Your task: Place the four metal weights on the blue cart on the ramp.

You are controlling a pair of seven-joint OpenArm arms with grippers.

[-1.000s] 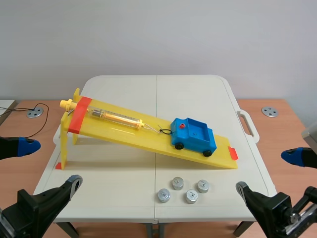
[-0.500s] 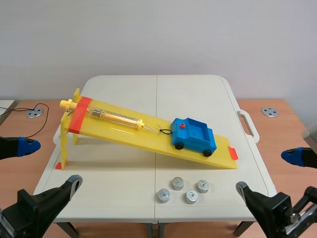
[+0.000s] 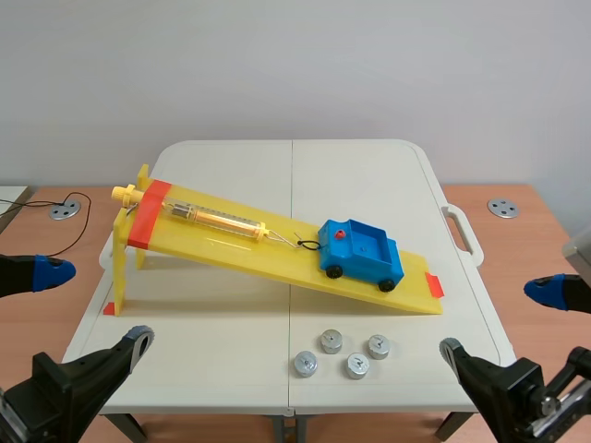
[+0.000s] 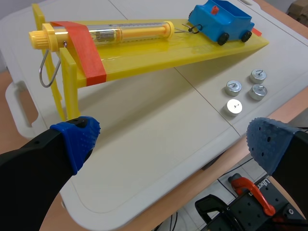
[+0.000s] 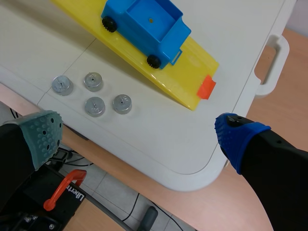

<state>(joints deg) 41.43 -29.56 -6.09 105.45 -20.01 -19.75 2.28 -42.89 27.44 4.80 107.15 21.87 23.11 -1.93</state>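
- Scene view: blue cart [image 3: 362,251] sits low on the ramp [image 3: 231,240]. The four metal weights [image 3: 331,341] lie on the table [image 3: 212,314] near the cart, none loaded.
- Left wrist view: left gripper [image 4: 171,144] open, empty, well apart from the cart.
- Right wrist view: right gripper [image 5: 139,134] open, empty. Advise taking one weight from above and releasing it gently into the cart.

Blue cart [image 3: 362,253] is sitting on the yellow ramp [image 3: 212,243]; 4 metal weights [image 3: 331,341] [image 3: 379,346] [image 3: 306,364] [image 3: 358,366] are lying on the white table [image 3: 231,314].
The cart is resting on its black wheels near the ramp's low end, open box facing up, w/ a small red knob on its front part. The ramp is sloping down from its tall legs, w/ orange-red tape at both ends. The weights are sitting just in front of the low end, close together but not touching: small shiny round pcs, each w/ a tiny knob on top, 2 nearer the ramp & 2 nearer the table edge.
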